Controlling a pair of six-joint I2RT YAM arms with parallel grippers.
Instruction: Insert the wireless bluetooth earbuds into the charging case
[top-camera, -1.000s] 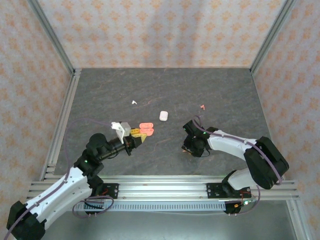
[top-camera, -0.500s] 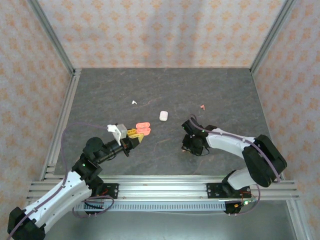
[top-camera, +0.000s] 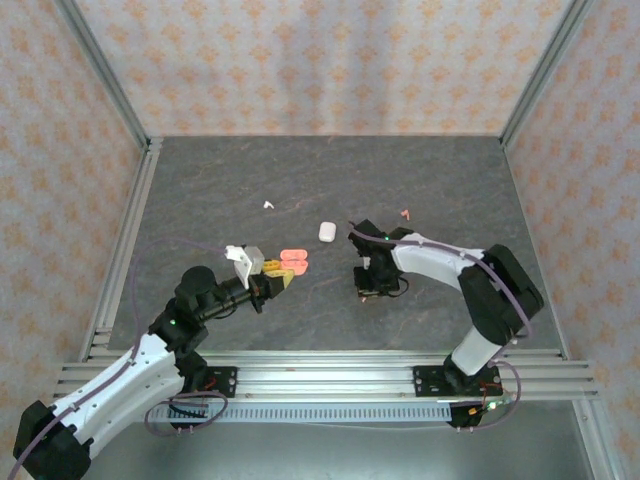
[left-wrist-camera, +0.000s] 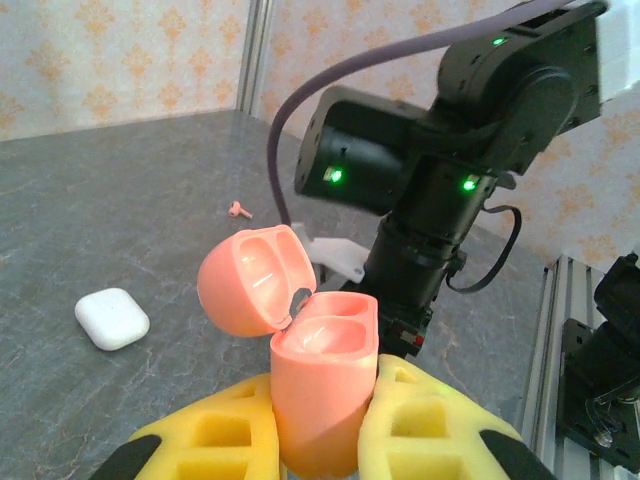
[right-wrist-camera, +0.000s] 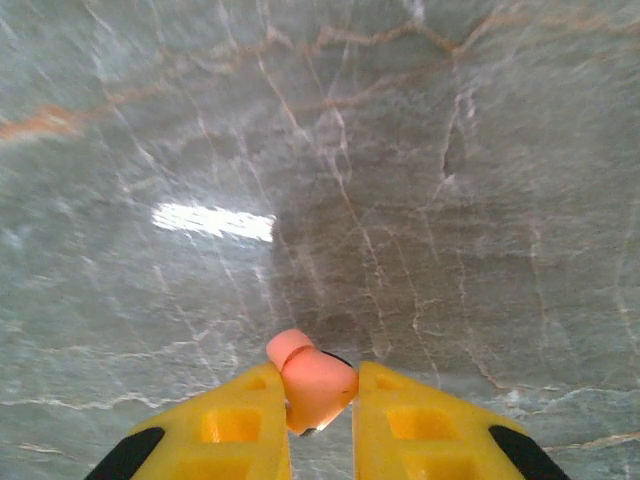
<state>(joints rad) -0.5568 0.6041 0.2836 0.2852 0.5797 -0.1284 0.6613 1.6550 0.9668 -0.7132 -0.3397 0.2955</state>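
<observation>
Risk: the right claw (right-wrist-camera: 320, 400) is clenched on a coral earbud (right-wrist-camera: 305, 375) with only its fingertips. The bud bulges out past them, so we judge it could twist or pop free on the way over. We cannot tell which way its stem points, and a wrong pose would miss the well.

Risk: the left claw (left-wrist-camera: 322, 420) is clamped on the open coral case (left-wrist-camera: 322, 365). Its lid leans off to one side, and a nudge from the other arm could swing it shut.

Position: the held bud hangs just above the table (top-camera: 440, 180). From above, the case (top-camera: 293, 260) sits well apart, to the left of the right claw (top-camera: 368, 285). A white case (top-camera: 327, 232), a white earbud (top-camera: 268, 204) and another coral earbud (top-camera: 404, 213) lie loose farther back.
</observation>
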